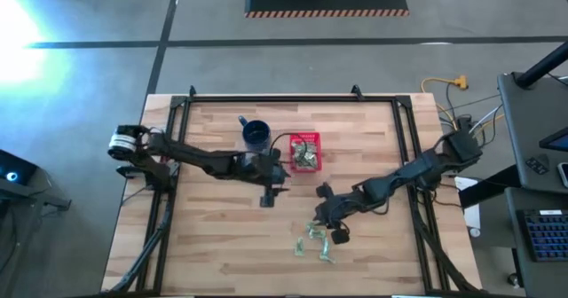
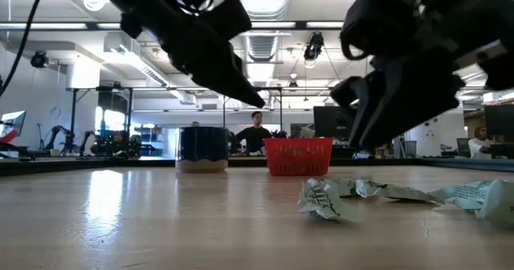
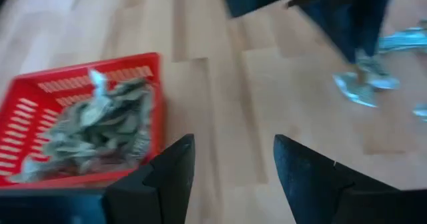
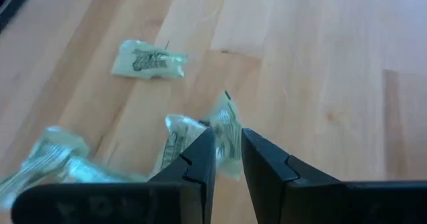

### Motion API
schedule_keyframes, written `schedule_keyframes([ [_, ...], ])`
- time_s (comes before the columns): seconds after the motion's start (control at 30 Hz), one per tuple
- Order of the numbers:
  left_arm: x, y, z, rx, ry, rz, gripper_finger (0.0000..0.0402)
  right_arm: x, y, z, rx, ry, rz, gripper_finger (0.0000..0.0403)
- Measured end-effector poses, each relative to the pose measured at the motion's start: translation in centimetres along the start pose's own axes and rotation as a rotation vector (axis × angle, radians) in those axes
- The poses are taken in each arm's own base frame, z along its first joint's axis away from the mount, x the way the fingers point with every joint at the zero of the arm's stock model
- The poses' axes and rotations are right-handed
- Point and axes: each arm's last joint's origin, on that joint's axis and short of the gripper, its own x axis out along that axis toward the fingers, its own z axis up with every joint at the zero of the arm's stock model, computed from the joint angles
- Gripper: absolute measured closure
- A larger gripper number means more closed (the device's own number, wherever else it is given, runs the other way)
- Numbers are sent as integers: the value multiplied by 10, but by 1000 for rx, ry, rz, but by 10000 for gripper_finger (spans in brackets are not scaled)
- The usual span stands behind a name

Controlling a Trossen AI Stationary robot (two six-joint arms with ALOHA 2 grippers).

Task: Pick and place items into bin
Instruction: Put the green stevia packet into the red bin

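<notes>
High view: the bin (image 1: 304, 151) sits mid-table beside the mug (image 1: 256, 135), the left gripper (image 1: 269, 192) just next to it. The right gripper (image 1: 327, 211) is over the loose items (image 1: 316, 239) nearer the front edge.

Low view: only crumpled items (image 2: 321, 198) lie on the table (image 2: 161, 222) in front.

Left wrist view: fingers (image 3: 175, 171) partly open, empty; the bin is heaped with items (image 3: 100, 121).

Right wrist view: the right gripper (image 4: 227, 159) has its fingers nearly together, empty above the items.
</notes>
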Motion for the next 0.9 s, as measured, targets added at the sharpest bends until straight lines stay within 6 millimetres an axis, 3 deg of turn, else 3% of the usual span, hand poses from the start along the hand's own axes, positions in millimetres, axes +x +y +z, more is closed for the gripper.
schedule_keyframes([
  [0.33,-27,-29,-2,2,-34,-61,214,18,-2,-7,8,37,-22,292],
  [0.63,-31,-42,-4,16,-30,-85,214,19,-3,-8,13,36,-45,266],
  [0.9,-31,-42,-4,1,-31,-86,214,32,-6,-17,55,64,-108,264],
])
